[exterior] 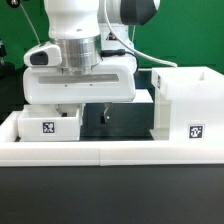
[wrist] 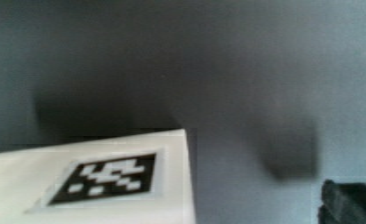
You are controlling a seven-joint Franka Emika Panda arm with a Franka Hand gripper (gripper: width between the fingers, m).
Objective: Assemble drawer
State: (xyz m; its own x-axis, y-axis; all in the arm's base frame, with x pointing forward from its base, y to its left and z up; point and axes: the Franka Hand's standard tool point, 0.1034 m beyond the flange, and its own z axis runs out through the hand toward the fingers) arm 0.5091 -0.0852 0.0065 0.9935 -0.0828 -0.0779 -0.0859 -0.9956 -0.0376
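A small white open-top tray (exterior: 48,123) with a square tag on its front sits at the exterior view's left, just behind the low wall. The tall white housing (exterior: 190,100), also tagged, stands at the exterior view's right. A second white part (exterior: 142,104), probably the other tray, sits between them, partly hidden by the hand. My gripper (exterior: 84,113) hangs low astride the left tray's right wall with its fingers apart, holding nothing. In the wrist view the tagged tray face (wrist: 109,178) lies close below, and one dark fingertip (wrist: 354,200) shows at the edge.
A long low white wall (exterior: 110,152) runs along the front of the black surface (exterior: 125,125). The arm's white body (exterior: 85,40) and its cable fill the space above the tray.
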